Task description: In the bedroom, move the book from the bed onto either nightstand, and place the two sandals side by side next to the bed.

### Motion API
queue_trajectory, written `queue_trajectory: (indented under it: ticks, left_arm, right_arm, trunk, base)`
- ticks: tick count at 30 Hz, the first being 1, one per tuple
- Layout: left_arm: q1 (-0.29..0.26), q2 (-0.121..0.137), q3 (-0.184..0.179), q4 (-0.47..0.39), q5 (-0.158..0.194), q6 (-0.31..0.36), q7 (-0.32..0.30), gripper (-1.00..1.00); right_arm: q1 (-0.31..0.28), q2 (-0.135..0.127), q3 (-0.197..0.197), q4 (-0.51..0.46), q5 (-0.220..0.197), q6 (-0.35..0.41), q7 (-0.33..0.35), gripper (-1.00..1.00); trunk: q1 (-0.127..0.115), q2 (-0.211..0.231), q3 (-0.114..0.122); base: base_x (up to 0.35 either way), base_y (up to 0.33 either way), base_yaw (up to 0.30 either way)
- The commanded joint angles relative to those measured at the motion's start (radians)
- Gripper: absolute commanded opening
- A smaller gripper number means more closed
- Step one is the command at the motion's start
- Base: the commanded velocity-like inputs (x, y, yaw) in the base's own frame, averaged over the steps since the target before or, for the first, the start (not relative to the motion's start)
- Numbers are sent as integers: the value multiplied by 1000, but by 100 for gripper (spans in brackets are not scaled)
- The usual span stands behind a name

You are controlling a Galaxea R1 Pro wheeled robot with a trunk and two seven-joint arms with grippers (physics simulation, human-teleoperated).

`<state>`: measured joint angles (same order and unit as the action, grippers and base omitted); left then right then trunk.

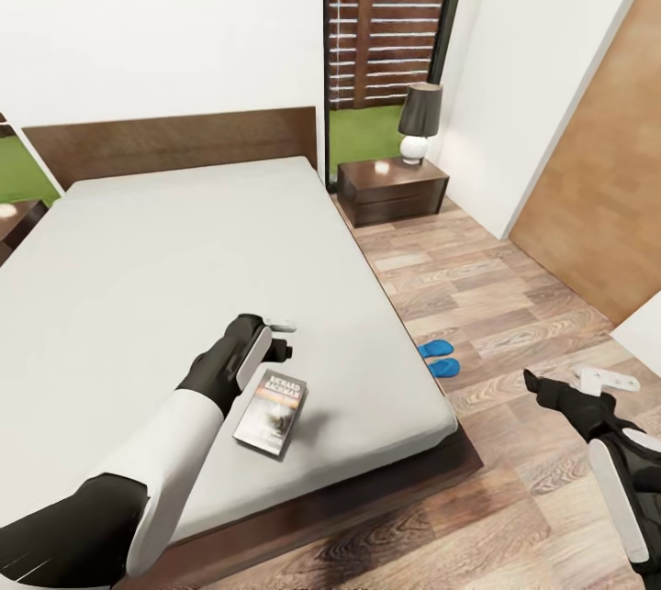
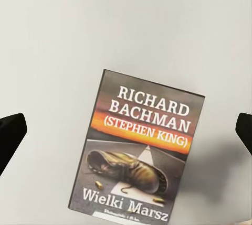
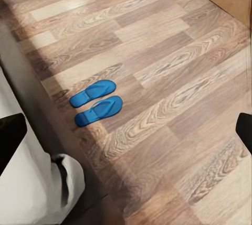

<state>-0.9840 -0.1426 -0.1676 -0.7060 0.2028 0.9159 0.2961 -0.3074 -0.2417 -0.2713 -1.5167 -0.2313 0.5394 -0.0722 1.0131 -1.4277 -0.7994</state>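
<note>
Room: bedroom with white walls, a wood-plank floor (image 1: 514, 296) and a tall dark-framed window (image 1: 390, 30) giving onto a slatted wooden fence and grass.

Bed: a large low bed (image 1: 165, 269), plain light-grey mattress, dark brown frame and headboard. It takes up most of the head view.

Book: a thin paperback book (image 1: 271, 412) lying flat and face up on the mattress, near the foot of the bed toward its right edge. The cover is dark, with an orange band across the middle, white lettering reading "RICHARD BACHMAN (STEPHEN KING)", a worn shoe pictured on a road, and the title "Wielki Marsz" at the bottom (image 2: 139, 149).

Left gripper: the left gripper (image 1: 283, 338) hangs over the mattress just beyond the book, not touching it. In the left wrist view its two dark fingertips (image 2: 10, 133) stand wide apart at either side, with the book lying between and below them.

Sandals: two bright blue flip-flop sandals (image 1: 439, 358) on the floor, side by side and nearly parallel, close against the right side of the bed frame (image 3: 97, 103). They are just beside each other; whether they touch cannot be told.

Right gripper: the right gripper (image 1: 588, 385) is held out over the floor, well apart from the sandals. Its fingers are spread, gripping nothing.

Nightstand: a low dark brown glossy nightstand (image 1: 393, 188) with drawers stands at the right of the headboard, by the window.

Lamp: a table lamp (image 1: 419, 122) with a dark shade and rounded white base stands on the nightstand.
</note>
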Motion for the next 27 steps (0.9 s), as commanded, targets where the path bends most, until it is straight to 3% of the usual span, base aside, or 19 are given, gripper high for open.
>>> queue_trajectory:
  ticks: [1,5,22,27]
  left_arm:
    - [-1,1,-3,2,10,1,9,100]
    - [-1,0,-3,16,10,-15,9,100]
    - [-1,2,-3,12,8,-24,8,100]
    - [-1,7,-1,-46,6,-80,9,100]
  right_arm:
    - [9,0,-1,-5,-10,-19,-4,100]
    - [60,0,-6,-19,-5,-142,10,100]
    - [81,2,-8,-27,-3,-207,17,100]
    - [82,4,-8,-28,-3,-215,17,100]
  trunk:
    - [4,-8,-6]
    - [19,-36,-24]
    - [84,-155,-105]
    - [104,-190,-128]
  base:
    - [0,0,0]
    - [0,0,0]
    - [0,0,0]
    - [0,0,0]
